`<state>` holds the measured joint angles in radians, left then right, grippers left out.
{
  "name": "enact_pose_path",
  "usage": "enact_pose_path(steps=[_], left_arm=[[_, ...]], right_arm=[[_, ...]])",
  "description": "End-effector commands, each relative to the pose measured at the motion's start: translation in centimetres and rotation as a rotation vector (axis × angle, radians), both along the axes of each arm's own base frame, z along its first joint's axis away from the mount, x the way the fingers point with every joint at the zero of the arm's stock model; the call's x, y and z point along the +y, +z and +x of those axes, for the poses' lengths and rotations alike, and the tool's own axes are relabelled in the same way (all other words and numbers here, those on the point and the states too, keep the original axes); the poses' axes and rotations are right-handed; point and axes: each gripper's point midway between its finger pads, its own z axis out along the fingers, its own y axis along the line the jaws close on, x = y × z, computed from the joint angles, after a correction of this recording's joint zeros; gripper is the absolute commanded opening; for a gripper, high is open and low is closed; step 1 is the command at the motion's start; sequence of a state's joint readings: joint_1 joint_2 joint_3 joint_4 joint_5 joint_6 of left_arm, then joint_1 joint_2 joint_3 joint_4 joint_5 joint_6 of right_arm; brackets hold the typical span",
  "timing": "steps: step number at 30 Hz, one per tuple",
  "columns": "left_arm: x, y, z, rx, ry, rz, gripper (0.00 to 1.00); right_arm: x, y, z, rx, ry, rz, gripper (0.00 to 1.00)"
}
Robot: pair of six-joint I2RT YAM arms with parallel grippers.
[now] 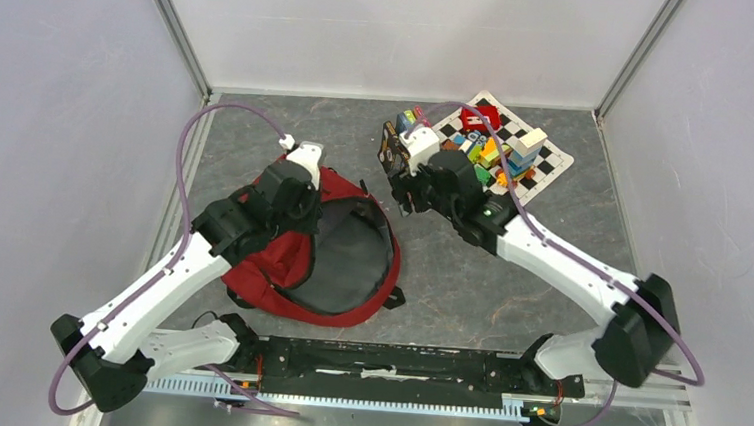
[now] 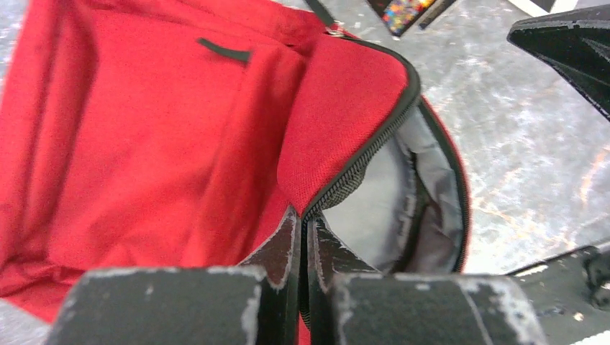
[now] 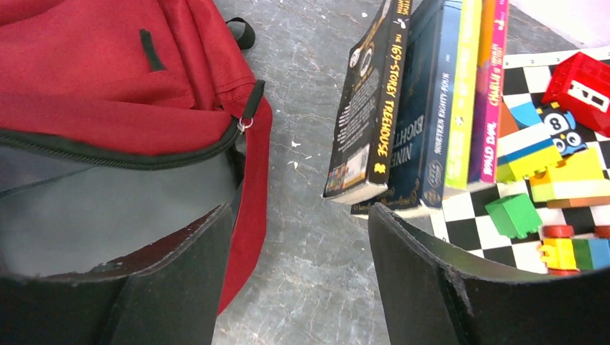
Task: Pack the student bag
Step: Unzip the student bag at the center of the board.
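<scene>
The student bag (image 1: 279, 266) is a dark-red backpack lying left of centre on the table, its main compartment open and showing grey lining (image 1: 350, 251). My left gripper (image 1: 303, 203) is at the bag's top left rim. In the left wrist view it (image 2: 305, 215) is shut on the black zipper edge (image 2: 360, 165) of the opening. My right gripper (image 1: 402, 187) hovers between the bag and a row of books (image 1: 392, 146). In the right wrist view it (image 3: 298, 215) is open and empty over bare table, with the bag (image 3: 108, 79) to its left and the books (image 3: 410, 100) ahead to its right.
A black-and-white checkered mat (image 1: 554, 165) at the back right carries several coloured toy blocks (image 1: 498, 151), also seen in the right wrist view (image 3: 547, 165). The books stand at the mat's near left edge. Walls enclose the table on three sides.
</scene>
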<state>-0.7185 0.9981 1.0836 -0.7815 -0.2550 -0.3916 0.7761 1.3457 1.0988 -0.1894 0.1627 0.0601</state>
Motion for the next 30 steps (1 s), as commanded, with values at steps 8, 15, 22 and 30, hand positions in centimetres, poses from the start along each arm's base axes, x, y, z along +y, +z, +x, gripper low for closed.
enact_pose_path(steps=[8,15,22,30], left_arm=[[3.5,4.8,4.5,-0.19,-0.003,0.093,0.02],[4.4,5.7,6.4,-0.243,-0.01,0.074,0.02],[5.1,5.2,7.0,-0.285,0.029,0.054,0.02],[5.8,5.2,7.2,-0.371,0.07,0.031,0.02]], right_arm=[[2.7,-1.2,7.3,0.093,-0.074,-0.113,0.68],[2.4,-3.3,10.1,0.142,-0.118,-0.14,0.66],[2.8,-4.4,11.8,0.162,-0.115,-0.148,0.61],[2.4,-6.1,12.9,0.181,-0.124,-0.179,0.58]])
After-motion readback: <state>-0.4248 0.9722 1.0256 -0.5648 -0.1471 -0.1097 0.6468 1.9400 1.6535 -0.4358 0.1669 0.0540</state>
